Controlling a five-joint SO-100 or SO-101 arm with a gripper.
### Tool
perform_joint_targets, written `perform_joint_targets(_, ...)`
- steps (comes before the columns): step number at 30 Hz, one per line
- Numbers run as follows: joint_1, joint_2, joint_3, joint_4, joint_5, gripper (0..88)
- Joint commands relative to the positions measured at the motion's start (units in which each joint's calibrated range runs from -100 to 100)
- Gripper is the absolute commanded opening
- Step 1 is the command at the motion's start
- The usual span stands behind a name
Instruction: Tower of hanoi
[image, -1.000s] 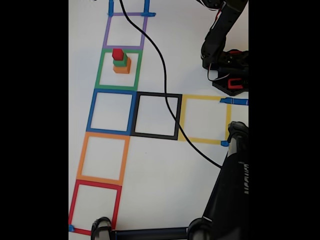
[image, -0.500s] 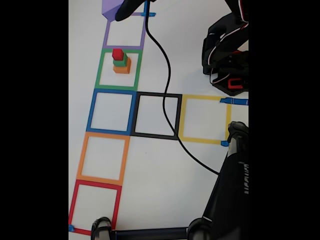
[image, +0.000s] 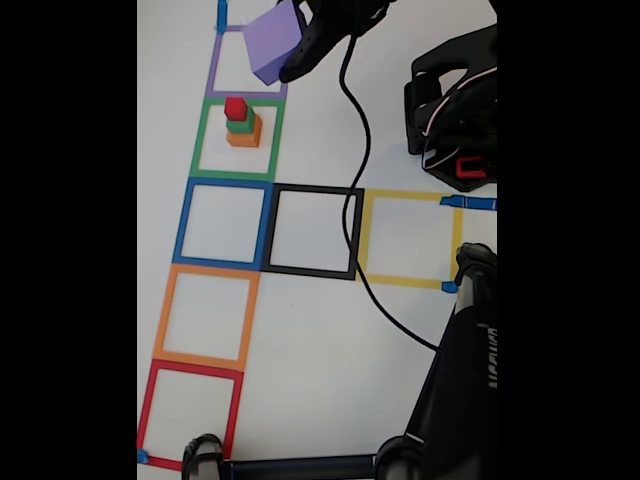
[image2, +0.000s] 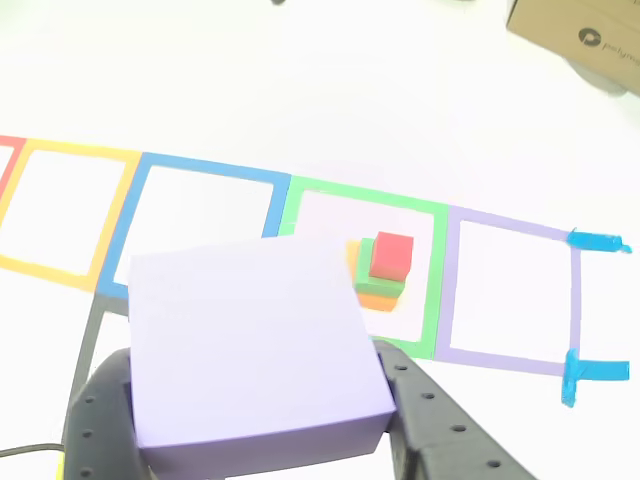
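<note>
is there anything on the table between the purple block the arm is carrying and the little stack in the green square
Nothing visible. The gripper holds the purple block in the air over the purple square, next to the green square with the red-green-orange stack. The table between them is bare in both views; the black cable runs off to the side.

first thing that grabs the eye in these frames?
The big lilac block clamped in the gripper, held in the air over the purple taped square in the fixed view. Next, the small stack in the green square: red cube on green on orange.
</note>
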Motion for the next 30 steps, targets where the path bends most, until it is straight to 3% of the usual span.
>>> perform_joint_targets(1, 0.04, -1.1, 10.65, -7.38, 0.0, 13.8)
perform_joint_targets(13, -3.99, -1.26, 38.74, -32.0, 0.0, 13.3)
perform_joint_targets(19, -8.02, 4.56, 44.83, -45.04, 0.0, 13.6)
perform_joint_targets(30, -9.07, 21.83, 62.47, -90.06, 0.0, 13.8)
